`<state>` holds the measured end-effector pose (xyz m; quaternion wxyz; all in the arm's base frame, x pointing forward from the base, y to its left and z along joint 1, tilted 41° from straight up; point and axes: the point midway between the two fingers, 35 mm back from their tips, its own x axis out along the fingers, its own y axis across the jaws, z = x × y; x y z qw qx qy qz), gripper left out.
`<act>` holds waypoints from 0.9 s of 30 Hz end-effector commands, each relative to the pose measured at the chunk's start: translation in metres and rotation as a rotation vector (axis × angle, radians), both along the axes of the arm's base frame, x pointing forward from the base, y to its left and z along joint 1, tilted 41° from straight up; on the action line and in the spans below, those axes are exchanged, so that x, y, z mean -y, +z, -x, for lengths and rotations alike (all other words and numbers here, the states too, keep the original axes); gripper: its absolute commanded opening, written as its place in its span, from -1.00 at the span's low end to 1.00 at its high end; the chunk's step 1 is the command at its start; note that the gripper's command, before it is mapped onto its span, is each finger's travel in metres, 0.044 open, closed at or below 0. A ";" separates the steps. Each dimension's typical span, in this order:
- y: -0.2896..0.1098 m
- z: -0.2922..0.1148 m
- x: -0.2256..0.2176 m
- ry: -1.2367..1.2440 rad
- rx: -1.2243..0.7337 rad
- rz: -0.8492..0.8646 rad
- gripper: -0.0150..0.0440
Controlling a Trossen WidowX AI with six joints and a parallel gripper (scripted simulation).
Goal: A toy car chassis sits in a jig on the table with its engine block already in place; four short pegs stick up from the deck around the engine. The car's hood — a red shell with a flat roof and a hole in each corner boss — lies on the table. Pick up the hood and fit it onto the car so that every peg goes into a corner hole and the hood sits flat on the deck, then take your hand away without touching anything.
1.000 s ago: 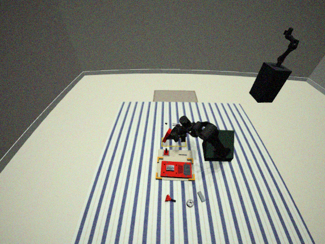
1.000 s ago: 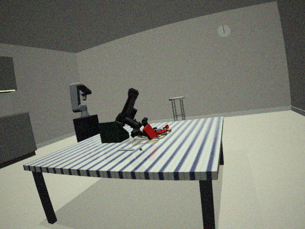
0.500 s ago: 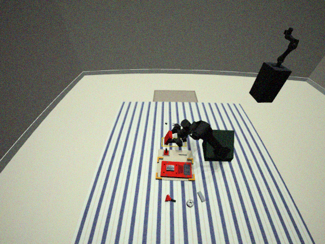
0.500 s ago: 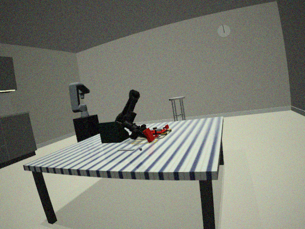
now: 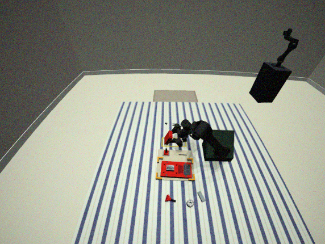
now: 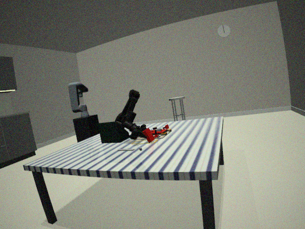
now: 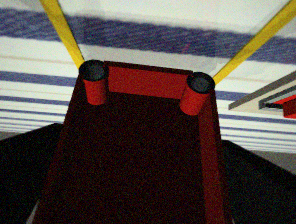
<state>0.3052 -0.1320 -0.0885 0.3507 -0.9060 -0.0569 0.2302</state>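
The red hood (image 5: 168,137) (image 6: 149,135) (image 7: 135,150) is held steeply tilted at the yellow outline on the table, its hollow underside towards the wrist camera. Two round corner bosses with dark ends show in the wrist view; the other corners are out of view. My gripper (image 5: 172,136) (image 7: 142,141) is shut on the hood, one finger on each side. Whether the hood's low edge touches the table cannot be told. The red chassis (image 5: 175,173) (image 6: 161,131) sits in the jig between yellow corner brackets, with the silver engine block (image 5: 170,167) on it. The pegs are too small to make out.
The yellow outline (image 5: 162,142) lies under the hood. A small red part with a black post (image 5: 166,152) stands between it and the chassis. Beyond the chassis lie a red-and-black piece (image 5: 167,197), a silver ring (image 5: 187,203) and a grey bar (image 5: 201,196). A dark box (image 5: 227,137) stands beside the arm.
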 end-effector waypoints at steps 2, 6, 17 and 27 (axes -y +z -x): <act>0.000 0.000 -0.001 0.003 0.000 0.002 0.67; 0.000 0.000 -0.001 0.003 0.000 0.002 1.00; 0.001 0.007 0.009 -0.236 -0.186 -0.542 1.00; 0.006 0.019 0.022 -0.630 -0.462 -1.389 1.00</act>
